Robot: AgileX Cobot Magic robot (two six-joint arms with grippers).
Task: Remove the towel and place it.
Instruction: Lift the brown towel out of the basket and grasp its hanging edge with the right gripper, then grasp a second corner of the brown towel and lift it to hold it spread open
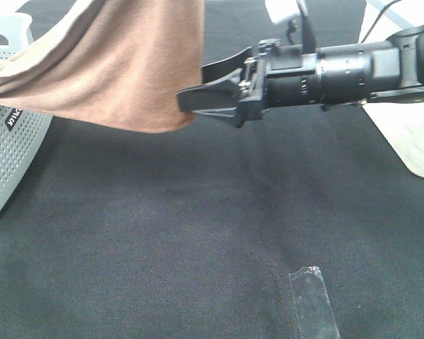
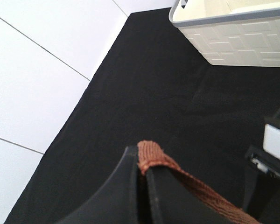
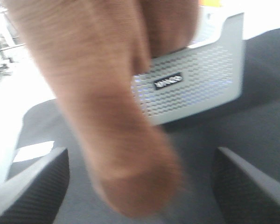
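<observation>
Left gripper (image 2: 142, 163) clamped on towel (image 1: 127, 63) edge; right gripper (image 1: 193, 86) spread, towel end hanging between jaws.

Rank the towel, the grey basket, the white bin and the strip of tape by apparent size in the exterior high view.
Largest: towel.
Next: grey basket and white bin, both cut off by the frame edge and looking about alike, so unranked between them.
Smallest: strip of tape.

brown towel (image 1: 127, 63), black cloth (image 1: 198, 233) — perforated grey basket (image 1: 7, 148)
</observation>
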